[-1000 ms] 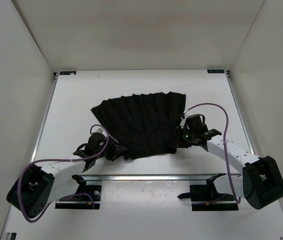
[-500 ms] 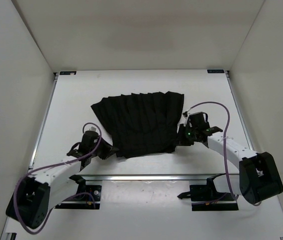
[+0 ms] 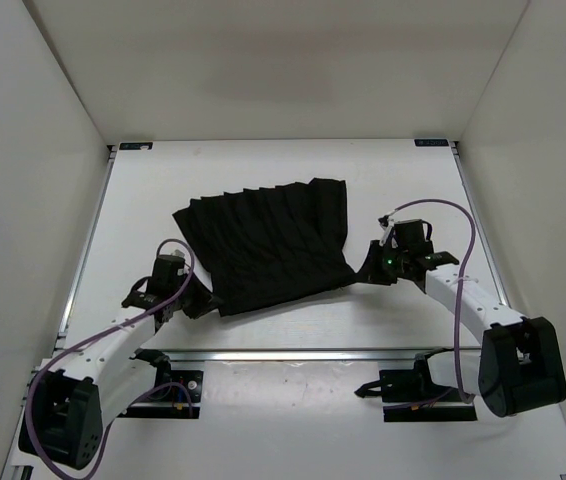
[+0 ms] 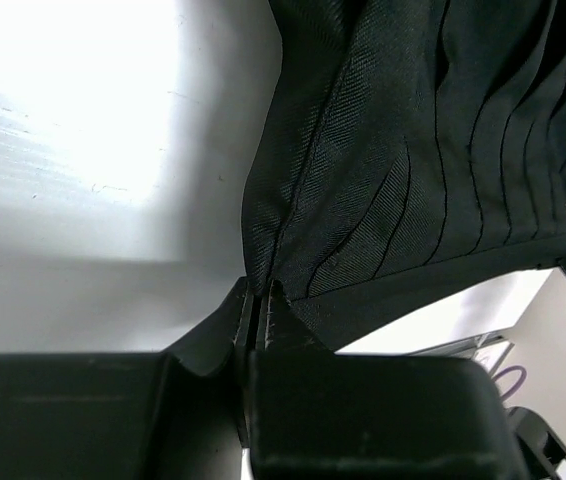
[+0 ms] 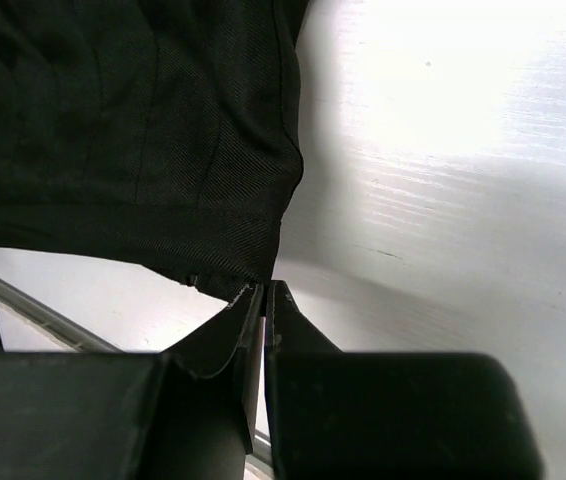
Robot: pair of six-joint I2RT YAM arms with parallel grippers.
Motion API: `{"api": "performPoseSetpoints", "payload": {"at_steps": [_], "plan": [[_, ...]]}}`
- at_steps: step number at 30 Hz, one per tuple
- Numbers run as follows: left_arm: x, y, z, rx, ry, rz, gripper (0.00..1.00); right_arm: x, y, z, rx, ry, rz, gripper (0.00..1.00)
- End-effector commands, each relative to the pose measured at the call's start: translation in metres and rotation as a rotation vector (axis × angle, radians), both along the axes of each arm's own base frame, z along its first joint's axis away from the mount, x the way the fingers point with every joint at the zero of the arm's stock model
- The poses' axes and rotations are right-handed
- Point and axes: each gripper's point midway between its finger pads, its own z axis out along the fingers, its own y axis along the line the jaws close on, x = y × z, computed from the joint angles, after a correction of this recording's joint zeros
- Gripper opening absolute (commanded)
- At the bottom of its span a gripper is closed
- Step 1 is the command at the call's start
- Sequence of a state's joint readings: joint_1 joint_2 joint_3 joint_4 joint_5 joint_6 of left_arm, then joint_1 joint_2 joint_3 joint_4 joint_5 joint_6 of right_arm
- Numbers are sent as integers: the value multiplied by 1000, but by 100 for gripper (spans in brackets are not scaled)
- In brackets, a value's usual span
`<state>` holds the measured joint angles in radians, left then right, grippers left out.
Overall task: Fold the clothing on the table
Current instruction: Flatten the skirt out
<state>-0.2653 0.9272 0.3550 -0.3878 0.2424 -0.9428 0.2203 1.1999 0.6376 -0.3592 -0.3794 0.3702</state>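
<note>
Two corners of the clothing (image 3: 263,240) pinched, left claw (image 4: 261,292) near-left, right claw (image 5: 265,290) near-right, fabric spread between

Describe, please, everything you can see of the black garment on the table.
The garment is plain black woven cloth with a fine twill look. Long pleat creases run from its far edge to a flat waistband along the near edge. It lies spread out and slightly askew on the middle of the white table. The left gripper is shut on its near left corner, and the right gripper on its near right corner.
</note>
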Motion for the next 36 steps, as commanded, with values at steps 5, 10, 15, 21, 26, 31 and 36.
{"api": "performPoseSetpoints", "payload": {"at_steps": [5,10,15,21,26,31,36], "plan": [[-11,12,-11,75,62,-15,0,-1,-4,3,27,-51,5,13],[-16,7,-16,64,73,-35,0,1,6,4,63,-63,24,52],[-18,4,-20,56,88,-46,0,-5,19,-1,118,-46,75,72],[-19,4,-21,53,89,-52,0,-3,39,-11,141,-15,132,70],[-18,5,-20,65,91,-59,0,1,45,-24,153,31,146,63],[-21,8,-21,84,101,-61,0,6,55,-27,147,42,179,39],[-22,8,-20,77,91,-61,31,9,57,-28,134,46,178,0]]}}
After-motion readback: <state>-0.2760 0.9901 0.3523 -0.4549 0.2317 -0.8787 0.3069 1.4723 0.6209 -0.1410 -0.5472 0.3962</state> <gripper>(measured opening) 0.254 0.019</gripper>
